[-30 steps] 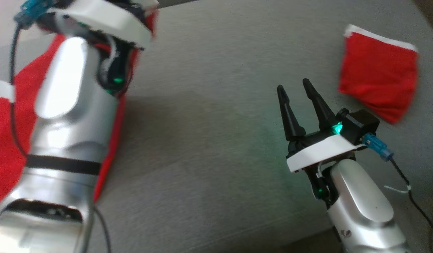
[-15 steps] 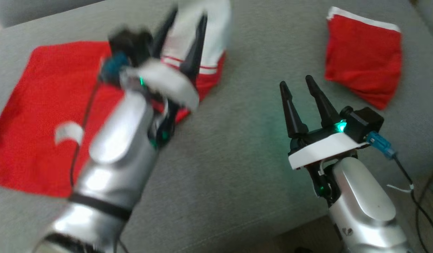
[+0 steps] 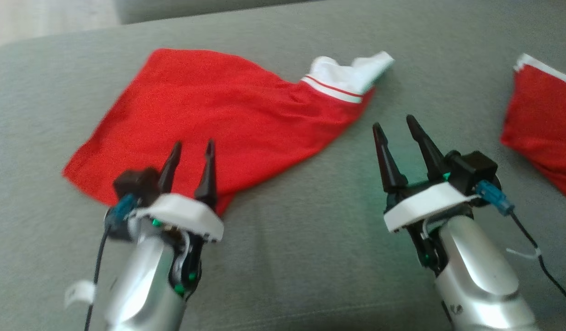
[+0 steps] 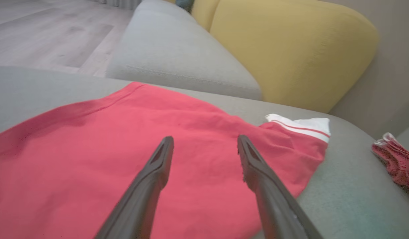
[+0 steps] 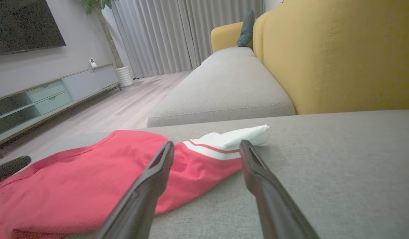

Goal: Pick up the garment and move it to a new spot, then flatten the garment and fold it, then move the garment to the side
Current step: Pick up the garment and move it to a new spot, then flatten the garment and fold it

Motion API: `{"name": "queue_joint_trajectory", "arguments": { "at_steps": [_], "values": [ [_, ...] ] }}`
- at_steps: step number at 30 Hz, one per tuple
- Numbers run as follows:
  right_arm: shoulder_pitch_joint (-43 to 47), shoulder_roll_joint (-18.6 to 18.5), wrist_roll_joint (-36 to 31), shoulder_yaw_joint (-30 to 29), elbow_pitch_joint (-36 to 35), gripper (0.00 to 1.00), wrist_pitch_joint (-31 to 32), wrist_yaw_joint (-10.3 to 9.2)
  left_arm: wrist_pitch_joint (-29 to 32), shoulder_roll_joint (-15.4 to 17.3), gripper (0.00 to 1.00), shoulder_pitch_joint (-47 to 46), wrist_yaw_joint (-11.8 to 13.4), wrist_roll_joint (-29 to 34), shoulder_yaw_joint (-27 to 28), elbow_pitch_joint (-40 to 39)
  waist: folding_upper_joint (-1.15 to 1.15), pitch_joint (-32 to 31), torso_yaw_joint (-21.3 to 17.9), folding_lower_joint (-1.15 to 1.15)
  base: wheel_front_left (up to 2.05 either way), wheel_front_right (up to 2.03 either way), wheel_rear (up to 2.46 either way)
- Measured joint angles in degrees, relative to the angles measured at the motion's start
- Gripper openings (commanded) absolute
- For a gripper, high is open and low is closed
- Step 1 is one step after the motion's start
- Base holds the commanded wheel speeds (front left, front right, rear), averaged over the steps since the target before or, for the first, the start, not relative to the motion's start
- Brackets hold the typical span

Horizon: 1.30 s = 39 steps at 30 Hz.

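Note:
The red garment [image 3: 209, 110] lies spread on the grey sofa cushion [image 3: 287, 257], its white striped end [image 3: 347, 78] crumpled at the far right. My left gripper [image 3: 193, 147] hovers open over the garment's near edge with nothing between its fingers. In the left wrist view the left gripper [image 4: 205, 139] points across the red garment [image 4: 108, 159]. My right gripper [image 3: 394, 123] stands open beside the garment's right corner, apart from it. In the right wrist view the right gripper [image 5: 206, 144] is empty, facing the garment [image 5: 74, 179] and its white end [image 5: 237, 134].
A second red cloth with a white edge [image 3: 540, 124] lies folded at the far right of the cushion and appears bunched as the red cloth [image 4: 395, 162] in the left wrist view. A yellow backrest [image 5: 340, 53] rises behind. Beyond the cushion's far edge is wooden floor [image 5: 124, 106].
The head camera has shifted. My left gripper opened, let go of the garment and drew back to the near side; the garment now rests spread on the cushion. The right gripper moved a little.

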Motion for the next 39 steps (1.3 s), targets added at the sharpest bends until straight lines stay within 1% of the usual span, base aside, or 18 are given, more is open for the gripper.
{"name": "queue_joint_trajectory", "arguments": {
  "at_steps": [5,9,11,16,23,29,30,31,32,36,39],
  "values": [
    [1.12,0.0,-1.86,-2.16,3.45,1.0,0.0,0.0,0.0,0.1,1.0,5.78,0.57,-0.14,2.29,-4.21,0.0,-1.24,4.84,0.0,0.0,0.0,0.0],
    [1.09,0.02,-3.21,-4.53,5.76,1.0,0.0,0.0,0.0,0.18,1.0,8.63,0.94,-0.64,2.26,-6.02,0.0,-1.5,8.83,0.0,0.0,0.0,0.0],
    [1.06,0.03,-4.56,-6.0,8.09,1.0,0.0,0.0,0.0,0.19,1.0,9.67,1.11,-0.71,1.99,-6.65,0.0,-1.49,10.71,0.0,0.0,0.0,0.0],
    [0.88,0.03,-5.61,-8.6,13.48,1.0,0.01,0.0,0.01,0.2,1.0,10.33,1.11,-1.22,0.66,-7.51,0.0,-1.01,15.01,0.0,0.0,0.0,0.0],
    [-0.16,0.03,-5.34,-10.99,19.29,1.0,0.0,0.0,0.0,0.22,1.0,10.27,1.12,-1.65,-0.47,-9.26,0.0,0.68,19.67,0.0,0.0,0.0,0.0],
    [-2.97,-0.04,-3.14,-11.2,21.43,1.0,-0.08,0.0,0.0,0.22,1.0,10.11,1.51,-1.69,-1.11,-9.99,0.0,2.13,22.75,0.0,0.0,0.0,0.0],
    [-3.43,-0.07,-2.87,-11.05,21.5,0.8,-0.08,-0.01,0.0,0.21,1.0,10.1,1.53,-1.69,-1.16,-10.09,0.0,2.42,23.05,0.0,0.0,0.0,0.0],
    [-3.9,-0.09,-2.37,-10.82,21.64,0.2,-0.08,-0.01,0.0,0.21,1.0,10.1,1.53,-1.69,-1.16,-10.11,0.0,2.65,23.29,0.0,0.0,0.0,0.0],
    [-4.32,-0.11,-1.93,-10.79,21.53,0.0,-0.08,-0.01,0.0,0.21,1.0,10.11,1.53,-1.68,-1.14,-10.09,0.0,2.8,23.44,0.0,0.0,0.0,0.0],
    [-4.56,-0.14,-1.9,-10.82,20.65,0.0,-0.04,-0.01,0.0,0.21,1.0,10.13,1.53,-1.14,-0.98,-9.98,0.0,2.67,23.22,0.01,0.0,0.0,0.0],
    [-3.94,-0.1,-1.87,-12.03,18.09,0.0,0.0,-0.01,0.0,0.2,1.0,10.16,1.51,-1.1,-0.97,-9.66,0.0,2.15,22.51,0.01,0.0,0.0,0.0]
  ]
}}
